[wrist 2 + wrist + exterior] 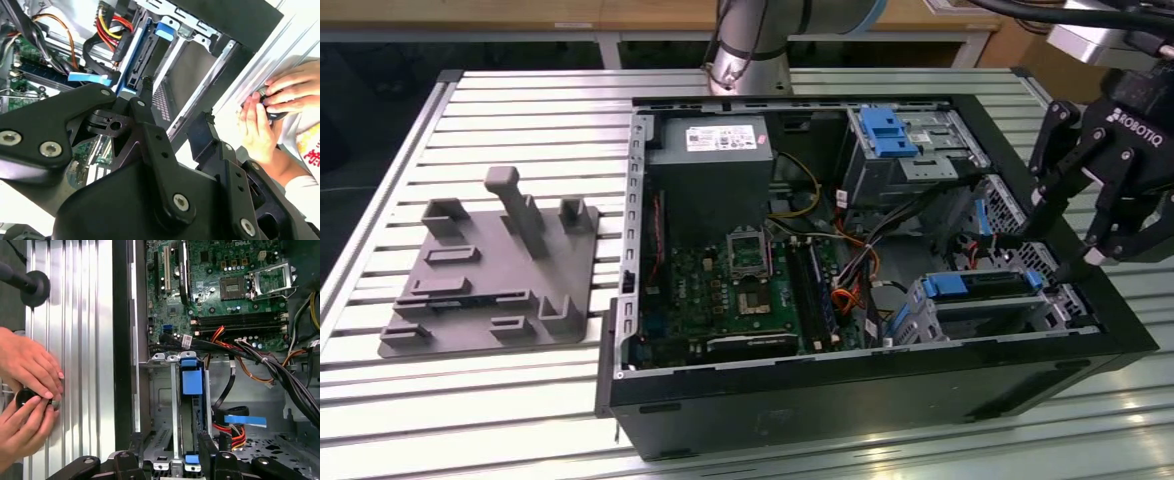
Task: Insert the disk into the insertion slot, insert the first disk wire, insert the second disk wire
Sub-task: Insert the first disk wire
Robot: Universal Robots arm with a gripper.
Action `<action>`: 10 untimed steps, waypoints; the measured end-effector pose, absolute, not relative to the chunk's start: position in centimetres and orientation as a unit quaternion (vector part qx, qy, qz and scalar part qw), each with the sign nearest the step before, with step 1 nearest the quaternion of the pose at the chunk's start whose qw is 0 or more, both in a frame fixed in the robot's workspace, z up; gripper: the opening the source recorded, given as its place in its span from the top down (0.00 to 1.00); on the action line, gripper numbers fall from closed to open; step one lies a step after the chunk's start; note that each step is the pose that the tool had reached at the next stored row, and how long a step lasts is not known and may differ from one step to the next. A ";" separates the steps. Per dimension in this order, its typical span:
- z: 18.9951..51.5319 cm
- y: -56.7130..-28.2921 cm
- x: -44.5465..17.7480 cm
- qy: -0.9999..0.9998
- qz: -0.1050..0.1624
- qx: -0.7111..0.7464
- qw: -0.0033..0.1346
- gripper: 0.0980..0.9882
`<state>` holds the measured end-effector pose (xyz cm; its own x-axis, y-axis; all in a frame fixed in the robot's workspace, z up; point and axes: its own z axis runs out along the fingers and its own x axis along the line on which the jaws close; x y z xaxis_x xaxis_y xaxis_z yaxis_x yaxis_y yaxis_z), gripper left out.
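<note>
The disk (983, 286), silver in a bright blue carrier, sits inside the insertion slot (1007, 318), a low perforated cage at the case's near corner on the exterior view's right. My gripper (1065, 243) hangs open just above that cage, its black fingers spread. In the first wrist view the gripper (171, 450) straddles the slot (160, 390), and the disk's blue carrier (192, 377) lies between the fingers. In the second wrist view one fingertip (146, 84) rests by the disk's blue edge (134, 57). A black wire with a blue tab (244, 420) and red-orange wires (231, 432) lie loose beside the slot.
The open computer case (881, 390) holds a motherboard (734, 290), a power supply (714, 150) and a taller cage with a blue latch (891, 135). A grey fixture plate (487, 270) lies on the exterior view's left. A person's hands (30, 390) hold a small dark object beside the case.
</note>
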<state>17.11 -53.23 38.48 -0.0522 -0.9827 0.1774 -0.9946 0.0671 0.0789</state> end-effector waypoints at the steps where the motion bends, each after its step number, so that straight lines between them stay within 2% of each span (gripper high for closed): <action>1: 38.4 -53.1 17.2 -0.724 0.033 0.683 0.092 0.48; 10: 37.9 -50.6 18.0 -0.724 0.033 0.683 0.093 0.48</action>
<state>17.97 -50.64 37.90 -0.0505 -0.9826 0.1789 -0.9947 0.0655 0.0789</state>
